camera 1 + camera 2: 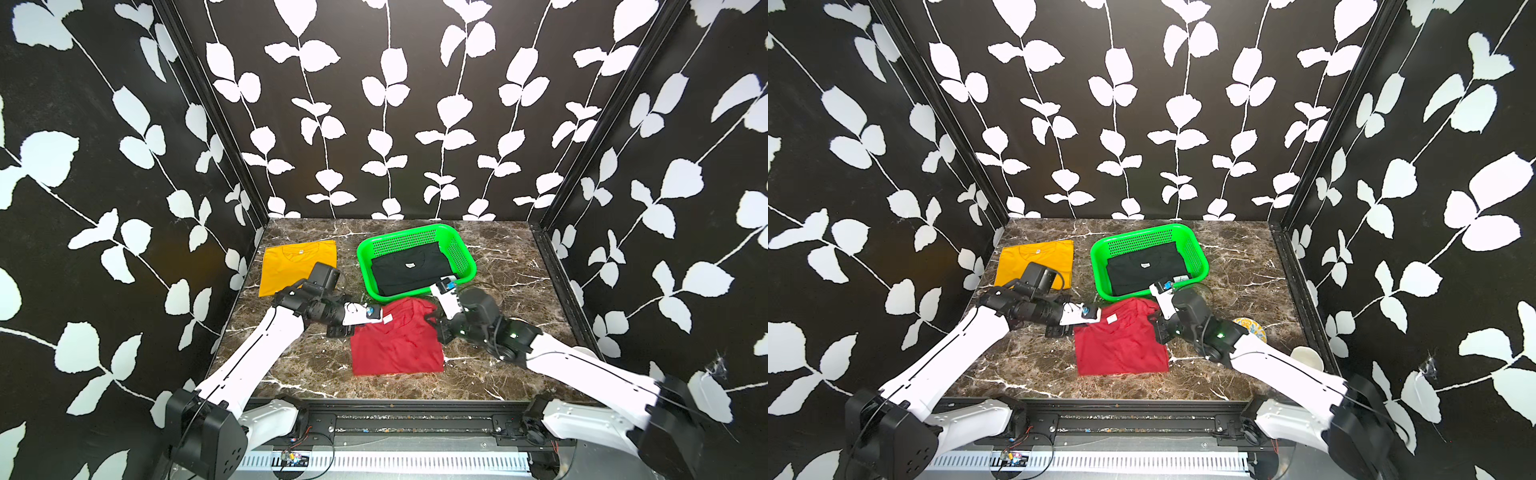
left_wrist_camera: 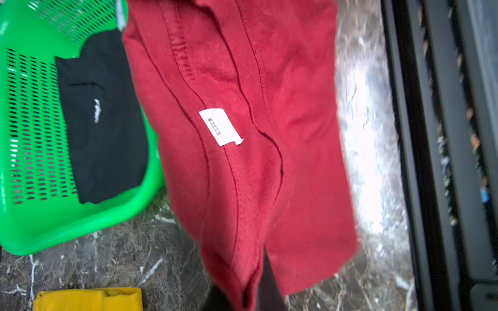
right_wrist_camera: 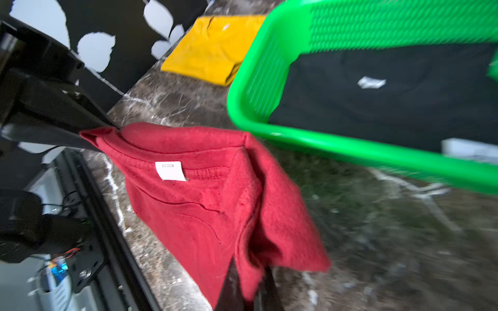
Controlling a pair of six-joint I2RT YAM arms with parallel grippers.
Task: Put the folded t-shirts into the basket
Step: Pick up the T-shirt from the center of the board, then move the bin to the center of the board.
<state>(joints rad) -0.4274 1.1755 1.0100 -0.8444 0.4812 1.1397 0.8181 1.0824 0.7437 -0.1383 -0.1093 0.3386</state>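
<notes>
The dark red t-shirt (image 1: 397, 345) lies just in front of the green basket (image 1: 362, 266), with its far edge raised off the marble. My left gripper (image 1: 353, 329) is shut on that edge's left corner (image 2: 250, 301). Shut on the right corner is my right gripper (image 1: 434, 321), seen close in the right wrist view (image 3: 250, 293). The cloth sags between the two, its white tag (image 2: 221, 126) facing up. The black t-shirt (image 1: 409, 270) lies flat inside the basket. At the far left of the table lies the yellow-orange t-shirt (image 1: 291, 262).
A small patterned dish (image 1: 1252, 326) and a pale round object (image 1: 1306, 357) sit near the right wall behind my right arm. A black rail (image 1: 395, 409) runs along the table's front edge. Patterned walls close in the table's other three sides.
</notes>
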